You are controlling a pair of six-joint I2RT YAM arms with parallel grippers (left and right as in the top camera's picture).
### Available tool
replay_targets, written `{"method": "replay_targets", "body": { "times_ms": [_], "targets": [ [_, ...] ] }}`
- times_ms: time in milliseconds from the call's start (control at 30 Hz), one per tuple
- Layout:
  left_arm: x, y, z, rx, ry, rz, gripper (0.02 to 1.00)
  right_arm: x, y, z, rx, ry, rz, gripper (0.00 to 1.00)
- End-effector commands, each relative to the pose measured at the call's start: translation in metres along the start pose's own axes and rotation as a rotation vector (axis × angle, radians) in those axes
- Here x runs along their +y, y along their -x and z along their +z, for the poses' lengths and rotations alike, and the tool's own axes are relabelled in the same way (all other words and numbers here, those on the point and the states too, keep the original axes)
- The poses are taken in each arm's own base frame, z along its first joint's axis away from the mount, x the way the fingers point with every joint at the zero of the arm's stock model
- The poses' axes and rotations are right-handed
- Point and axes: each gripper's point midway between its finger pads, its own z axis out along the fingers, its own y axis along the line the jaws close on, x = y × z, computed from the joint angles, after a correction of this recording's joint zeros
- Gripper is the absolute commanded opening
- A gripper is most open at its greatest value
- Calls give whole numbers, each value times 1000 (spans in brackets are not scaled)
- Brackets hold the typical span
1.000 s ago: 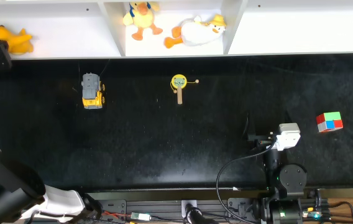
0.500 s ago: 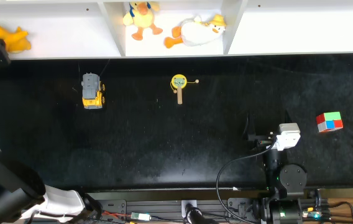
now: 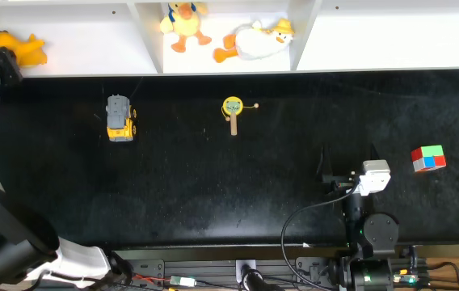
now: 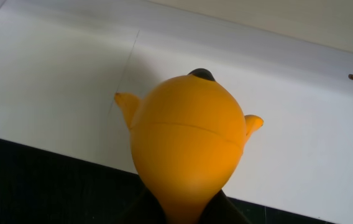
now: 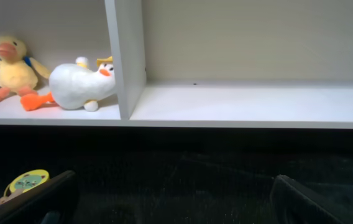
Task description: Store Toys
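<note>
An orange rubber toy (image 3: 24, 48) lies in the left compartment of the white shelf (image 3: 84, 56), with my left gripper (image 3: 6, 63) shut on its near end. In the left wrist view the orange toy (image 4: 186, 143) looms between my dark fingers (image 4: 229, 215). A yellow-grey truck (image 3: 120, 118), a yellow rattle drum (image 3: 233, 109) and a colour cube (image 3: 428, 158) lie on the black mat. My right gripper (image 3: 348, 162) rests open near the front right, its fingers (image 5: 46, 199) wide apart with nothing between them.
A yellow duck plush (image 3: 184, 20) and a white goose plush (image 3: 254, 40) fill the shelf's middle compartment; the right compartment (image 5: 257, 102) is bare. Cables (image 3: 310, 218) run by the right arm's base at the front edge.
My left gripper and the orange toy shifted slightly to the right at the left shelf compartment. The right arm stayed still.
</note>
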Motion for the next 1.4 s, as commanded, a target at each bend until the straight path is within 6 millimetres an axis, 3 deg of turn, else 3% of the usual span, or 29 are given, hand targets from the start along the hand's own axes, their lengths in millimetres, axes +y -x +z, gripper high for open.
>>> {"method": "replay_targets", "body": {
  "times_ms": [33, 1167, 1267, 1400],
  "targets": [
    [4, -2, 11, 20, 4, -16, 42, -2, -4, 0, 0, -8, 7, 996],
    [-13, -4, 42, 9, -33, -29, 82, -2, -4, 0, 0, -8, 7, 993],
    [-13, -4, 42, 9, -33, -28, 130, -2, -4, 0, 0, -8, 7, 993],
    [-13, -4, 42, 9, -33, -28, 294, -2, -4, 0, 0, -8, 7, 996]
  ]
}}
